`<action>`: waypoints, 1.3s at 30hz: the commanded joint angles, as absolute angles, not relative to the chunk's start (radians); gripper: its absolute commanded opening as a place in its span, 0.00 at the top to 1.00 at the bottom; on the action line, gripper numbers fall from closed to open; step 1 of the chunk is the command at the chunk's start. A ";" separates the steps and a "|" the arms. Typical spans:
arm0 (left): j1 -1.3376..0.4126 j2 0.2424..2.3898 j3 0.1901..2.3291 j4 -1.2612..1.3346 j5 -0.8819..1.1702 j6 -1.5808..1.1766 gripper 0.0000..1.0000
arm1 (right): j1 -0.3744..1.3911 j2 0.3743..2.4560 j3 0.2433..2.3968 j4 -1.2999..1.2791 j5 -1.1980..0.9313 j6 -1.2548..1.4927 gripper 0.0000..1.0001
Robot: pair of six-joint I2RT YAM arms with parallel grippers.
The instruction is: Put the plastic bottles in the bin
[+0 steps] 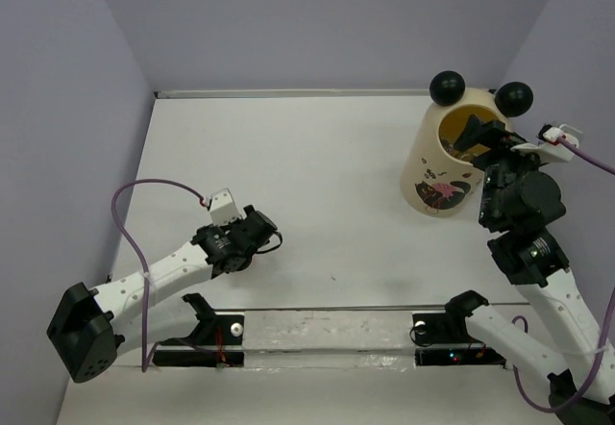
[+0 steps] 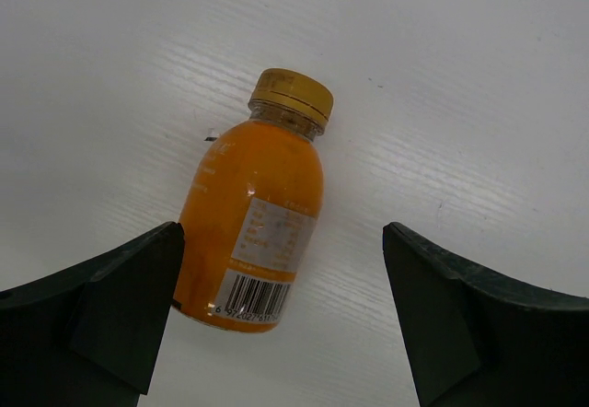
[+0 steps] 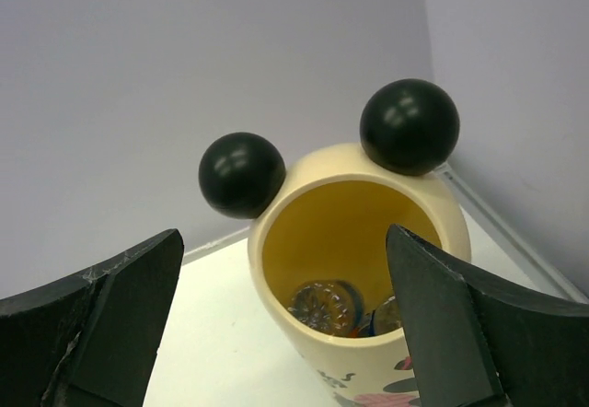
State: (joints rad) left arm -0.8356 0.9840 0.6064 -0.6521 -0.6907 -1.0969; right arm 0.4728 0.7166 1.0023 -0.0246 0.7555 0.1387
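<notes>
An orange plastic bottle point(image 2: 253, 223) with a gold cap lies on the white table, its base beside the left finger point(image 2: 110, 306) of my left gripper point(image 2: 281, 324), which is open around it and not touching. In the top view the left gripper point(image 1: 261, 236) hides this bottle. The cream-yellow bin point(image 1: 425, 170) with two black ball ears stands at the back right. My right gripper point(image 1: 483, 141) is open and empty above its mouth. In the right wrist view the right gripper point(image 3: 281, 324) frames the bin point(image 3: 350, 223), with clear bottle bottoms point(image 3: 322, 308) inside.
Purple walls enclose the table on the left, back and right. The bin stands close to the right wall. A clear strip with black mounts point(image 1: 317, 334) runs along the near edge between the arm bases.
</notes>
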 commanded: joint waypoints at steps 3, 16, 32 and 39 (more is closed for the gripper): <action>-0.834 1.015 0.630 -0.644 -0.675 -1.083 0.01 | 0.477 0.710 1.042 -0.098 0.640 0.224 0.04; -0.831 1.011 0.538 -0.506 -0.595 -1.060 0.18 | 0.477 0.761 1.083 -0.129 0.379 0.334 0.04; -0.824 0.976 0.659 -0.425 -0.649 -0.892 0.04 | 0.477 0.772 1.097 -0.153 0.288 0.330 0.04; -0.822 0.933 0.736 -0.545 -0.652 -1.020 0.01 | 0.477 0.781 1.103 -0.166 0.259 0.316 0.04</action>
State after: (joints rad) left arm -0.8265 0.9890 0.7254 -0.4908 -0.6212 -0.9443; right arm 0.4728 0.7746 1.0531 -0.1589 0.2989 0.3321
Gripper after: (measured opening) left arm 0.989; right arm 0.960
